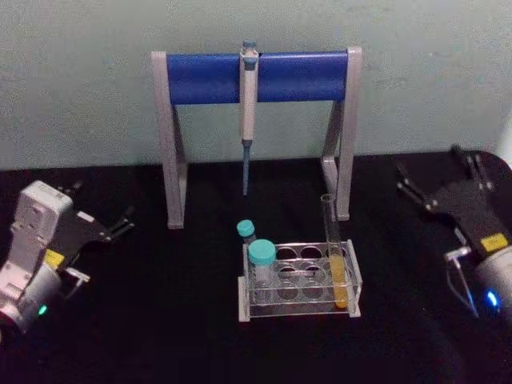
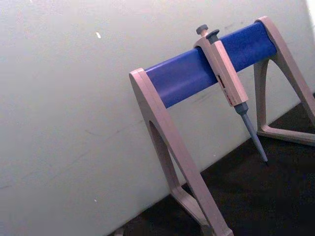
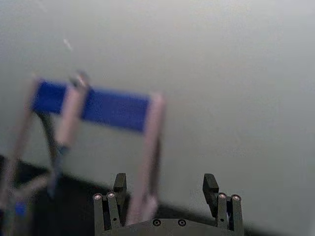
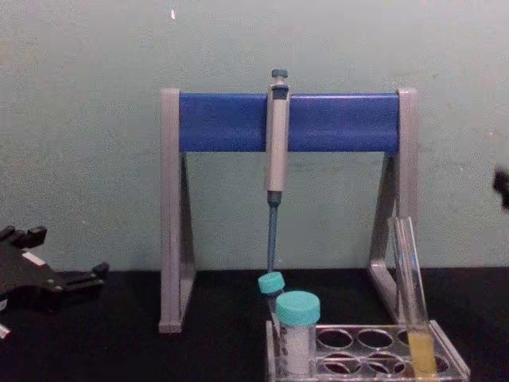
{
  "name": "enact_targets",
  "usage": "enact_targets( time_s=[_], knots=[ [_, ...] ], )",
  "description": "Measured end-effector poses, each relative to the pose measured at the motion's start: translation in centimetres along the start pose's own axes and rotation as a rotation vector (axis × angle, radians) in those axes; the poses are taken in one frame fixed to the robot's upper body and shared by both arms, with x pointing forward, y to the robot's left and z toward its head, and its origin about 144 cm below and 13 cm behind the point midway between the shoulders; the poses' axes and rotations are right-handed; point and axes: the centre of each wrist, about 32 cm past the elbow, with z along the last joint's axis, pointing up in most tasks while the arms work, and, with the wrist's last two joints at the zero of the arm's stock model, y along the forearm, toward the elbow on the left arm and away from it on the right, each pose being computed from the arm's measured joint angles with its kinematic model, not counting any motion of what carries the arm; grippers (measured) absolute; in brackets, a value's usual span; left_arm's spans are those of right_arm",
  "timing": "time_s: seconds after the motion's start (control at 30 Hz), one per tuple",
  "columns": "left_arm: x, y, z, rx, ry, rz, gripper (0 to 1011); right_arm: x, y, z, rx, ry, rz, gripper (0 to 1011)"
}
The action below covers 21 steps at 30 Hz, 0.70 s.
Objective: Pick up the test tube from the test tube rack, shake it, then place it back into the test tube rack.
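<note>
The long clear glass test tube (image 1: 333, 248) with yellow-orange liquid stands in the clear plastic rack (image 1: 298, 280) (right front hole); fragile, slippery, light: grip above the liquid. Right pincer (image 1: 440, 180) is spread, left pincer (image 1: 120, 222) parted, both well apart from it

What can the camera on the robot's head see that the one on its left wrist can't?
Head view: the test tube with yellow liquid standing in the clear test tube rack, two teal-capped tubes, and both grippers, left gripper and right gripper, open at the sides. Left wrist view: nothing extra. Both: the pipette hanging on the blue stand, the wall, the black table.
</note>
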Motion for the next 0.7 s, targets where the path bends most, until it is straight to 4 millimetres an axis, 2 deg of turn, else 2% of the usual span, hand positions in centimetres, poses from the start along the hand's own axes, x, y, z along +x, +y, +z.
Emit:
enact_targets(
  time_s=[0.17,0.37,0.7],
  knots=[
    [0.0,0.0,0.0,0.000,0.000,0.000,1001,-0.9,-0.4,-2.1,-0.165,0.040,-0.082,1000],
    [0.0,0.0,0.0,0.000,0.000,0.000,1001,-1.4,-0.2,-3.3,-0.272,0.070,-0.096,1000],
    [0.0,0.0,0.0,0.000,0.000,0.000,1001,-1.4,0.0,-3.5,-0.290,0.079,-0.089,1000]
  ],
)
